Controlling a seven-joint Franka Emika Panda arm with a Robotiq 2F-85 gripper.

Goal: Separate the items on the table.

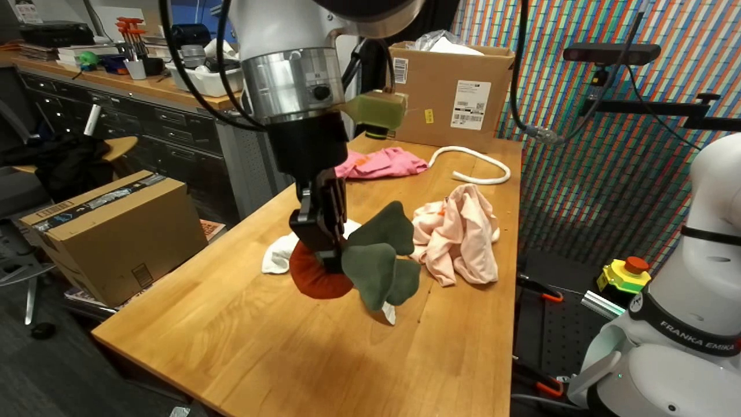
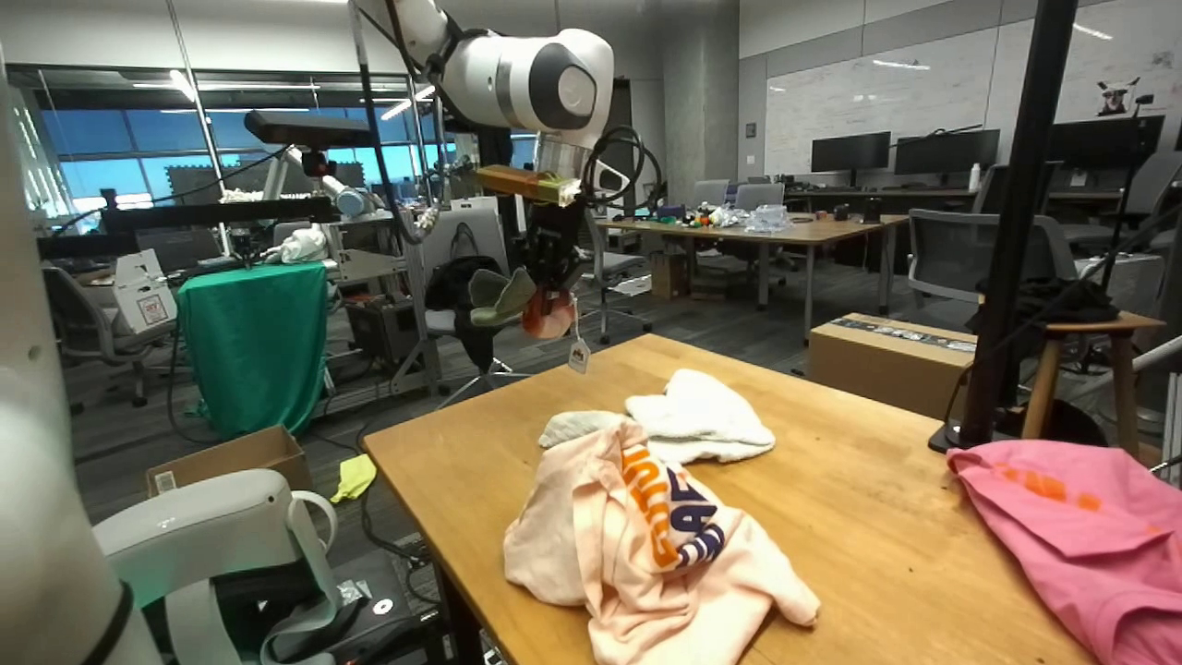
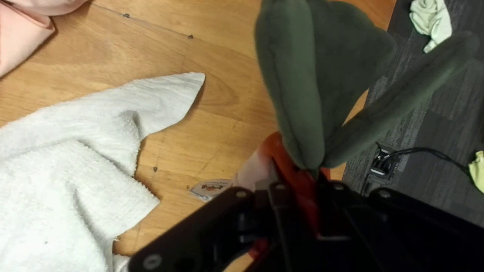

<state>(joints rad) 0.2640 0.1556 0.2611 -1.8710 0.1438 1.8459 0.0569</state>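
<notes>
The claw [image 3: 297, 187] is clamped on the red body [image 1: 315, 279] of what looks like a plush radish [image 1: 367, 263]. The plush radish hangs in the air above the wooden table [image 1: 347, 359], long axis close to level, leaves [image 3: 291, 83] pointing toward the robot base [image 1: 671, 359]. The coming move, I judge, is to put it down apart from the rest, and that turns on the white towel [image 3: 64, 181]: in the wrist view the towel lies lower than the claw and to its left, with wood showing between towel and plush radish. The peach cloth [image 2: 637, 554] lies farther off on that same side; the pink cloth [image 2: 1090, 545] is well apart from the claw in an exterior view. Counted from largest to smallest: 1 wooden table, 1 cardboard box [image 1: 437, 95] at its end, 1 peach cloth printed in orange and navy, 1 pink cloth, 1 white towel, 1 plush radish with 3 leaves, and 1 tag [image 2: 579, 356] dangling from it.
</notes>
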